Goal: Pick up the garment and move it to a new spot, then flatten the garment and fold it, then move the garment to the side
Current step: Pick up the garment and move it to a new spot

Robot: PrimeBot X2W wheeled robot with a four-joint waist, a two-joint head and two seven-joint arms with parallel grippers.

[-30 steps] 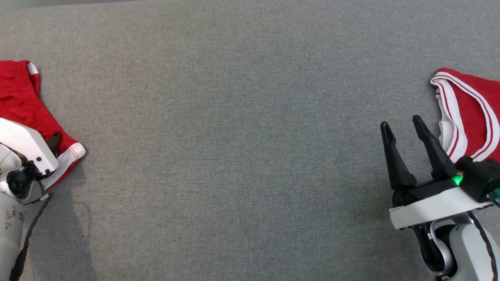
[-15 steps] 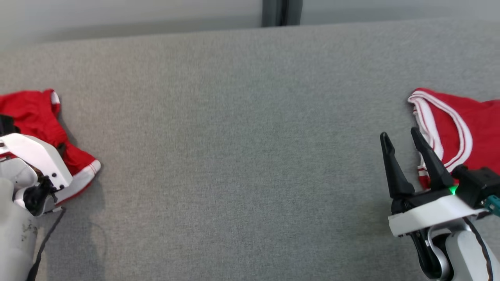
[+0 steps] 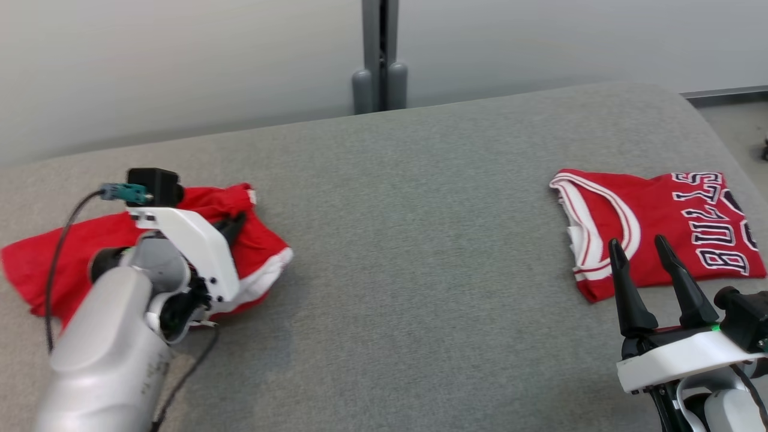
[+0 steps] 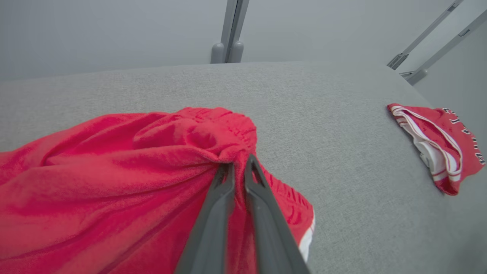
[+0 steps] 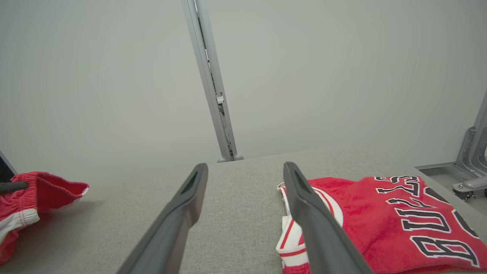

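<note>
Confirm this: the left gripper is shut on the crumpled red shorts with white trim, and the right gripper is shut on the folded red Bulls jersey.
Not quite. The left gripper is shut on the crumpled red shorts with white trim, but the right gripper is open, gripping nothing, near the folded red Bulls jersey; the right wrist view shows it spread wide.

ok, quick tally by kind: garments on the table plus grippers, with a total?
Red shorts: 1, pinched in the shut left gripper
Red jersey: 1, folded, lying free
Grippers: 2; the right gripper is open and holds nothing
Total: 4
</note>
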